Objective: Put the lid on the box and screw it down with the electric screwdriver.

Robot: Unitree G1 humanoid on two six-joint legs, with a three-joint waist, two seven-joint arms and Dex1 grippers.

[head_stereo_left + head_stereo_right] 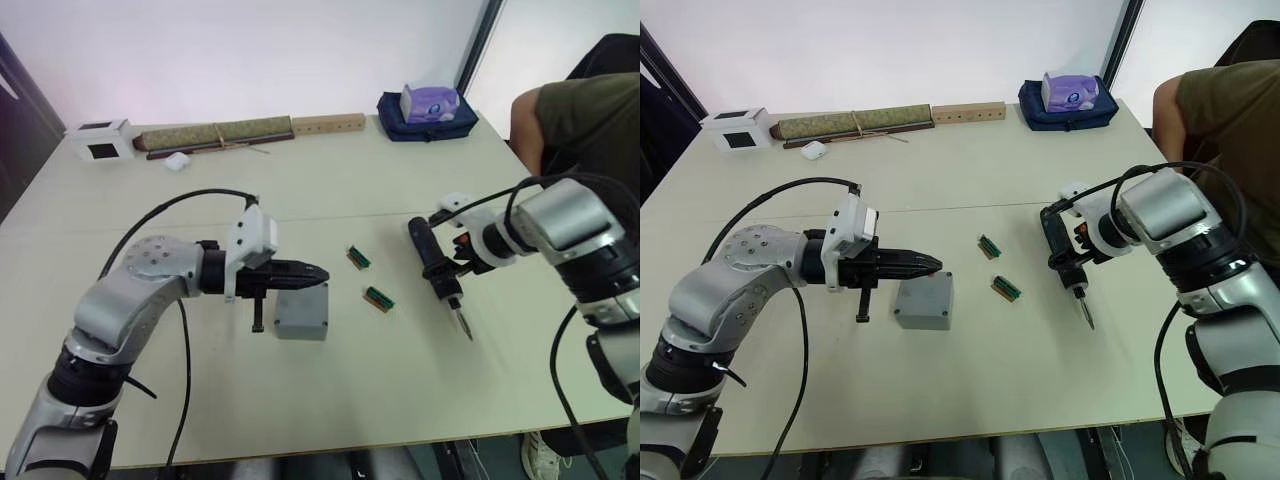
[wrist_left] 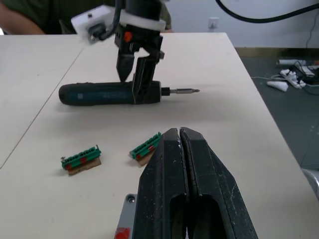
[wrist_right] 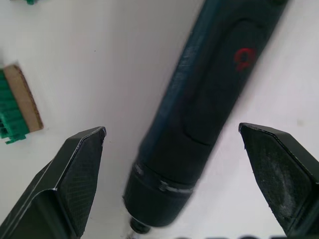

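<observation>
The electric screwdriver (image 1: 436, 268) lies flat on the desk (image 1: 400, 400), directly under the right pincer (image 3: 174, 139), whose two fingers stand wide apart, one on each side of the tool's barrel, gripping nothing yet. The bit points away from the pincer toward the near desk edge. To take it well, I judge the pincer should come straight down until both fingers flank the thick body near its front collar, then close squarely across the barrel so the tool cannot roll or twist; a hold too close to the bit end would leave the long rear part swinging.

Out from there, toward the left pincer, lie two small green connector strips (image 1: 379, 298), apart from the tool and clear of the fingers' path.

Farther over sits the box (image 1: 301, 314), with the lid (image 1: 924, 297) seemingly already on top, a red mark showing at its corner in the left wrist view. The left pincer (image 2: 180, 149) has its fingers pressed together with nothing between them, and it hovers well above the lid. Bringing it down to steady the box would help once screwing begins.
</observation>
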